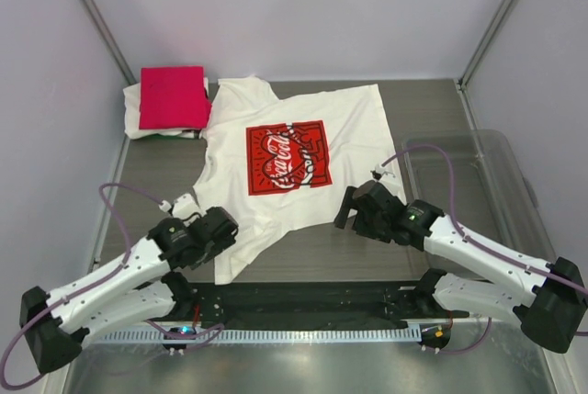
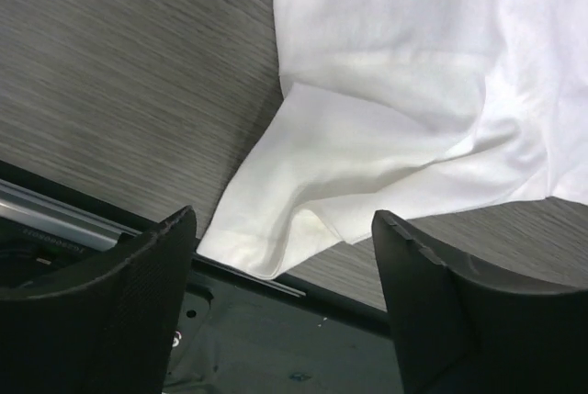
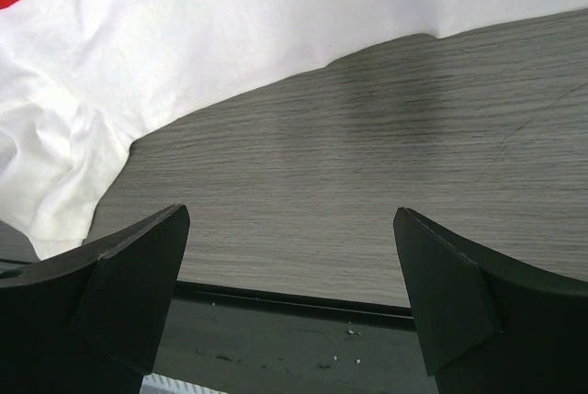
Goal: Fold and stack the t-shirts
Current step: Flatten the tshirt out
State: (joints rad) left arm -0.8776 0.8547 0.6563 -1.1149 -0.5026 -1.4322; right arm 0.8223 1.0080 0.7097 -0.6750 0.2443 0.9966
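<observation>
Left fingers (image 2: 138,284), right fingers (image 3: 441,284) released; Coca-Cola t-shirt (image 1: 294,160) spread on grey woodgrain table (image 1: 432,105); pale walls (image 1: 276,8).

The left arm (image 1: 110,282) and the right arm (image 1: 487,252) have smooth white shells along their long links, with blocky black housings at the joints and bases. A thin mauve cable (image 1: 102,201) loops off each arm, and a small green light (image 1: 414,216) glows on the right one's black wrist. The gripper fingers (image 2: 119,293) are matte black wedges with a fine pebbled grain.
</observation>
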